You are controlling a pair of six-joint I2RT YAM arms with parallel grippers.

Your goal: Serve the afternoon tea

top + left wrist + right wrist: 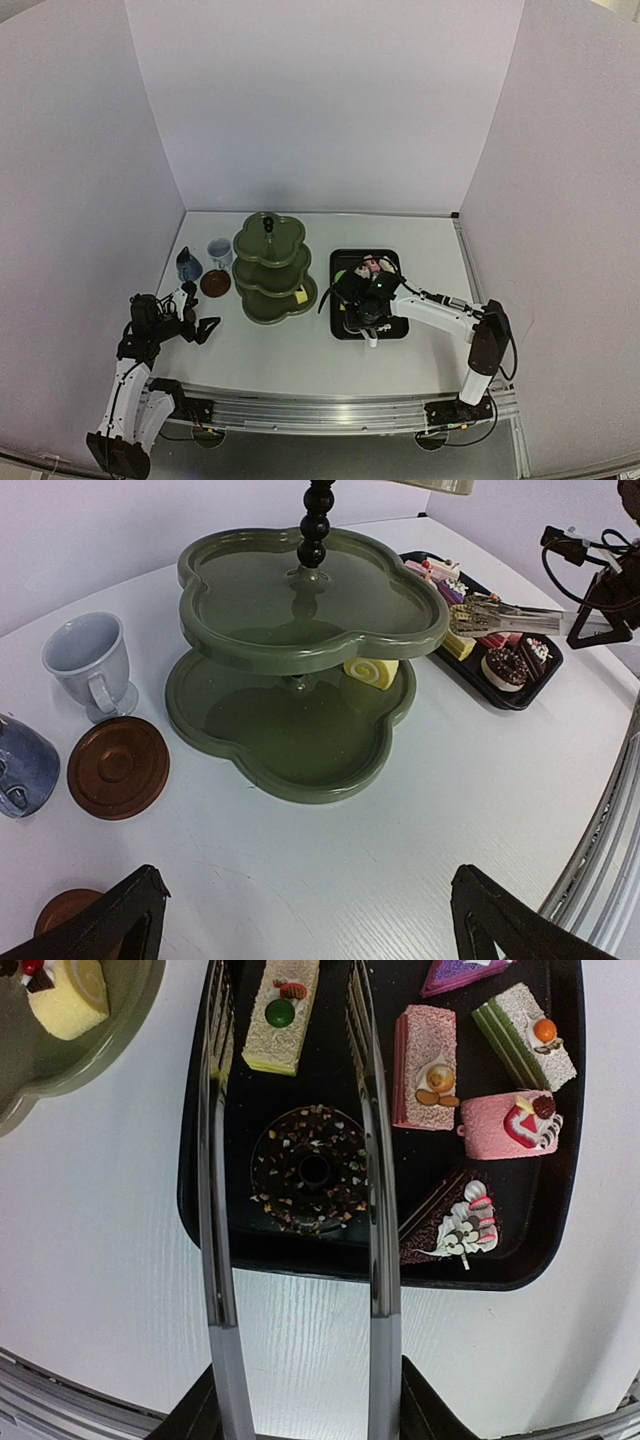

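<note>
My right gripper (300,1400) is shut on a pair of metal tongs (372,1160) and hovers over the black tray (560,1210). The tongs' two arms stand spread on either side of the chocolate ring cake (312,1170), their tips flanking a pale cake with a green dot (280,1015). Pink cakes (425,1065), a green layered cake (523,1035) and a chocolate wedge (450,1230) lie on the tray to the right. The olive-green stand (300,730) carries one yellow roll cake (371,672) on its lowest tier. My left gripper (310,920) is open and empty, in front of the stand.
A pale cup (90,665), a dark-blue cup (20,765) and a brown saucer (118,767) sit left of the stand. A second saucer (65,910) lies by my left finger. White walls enclose the table on three sides.
</note>
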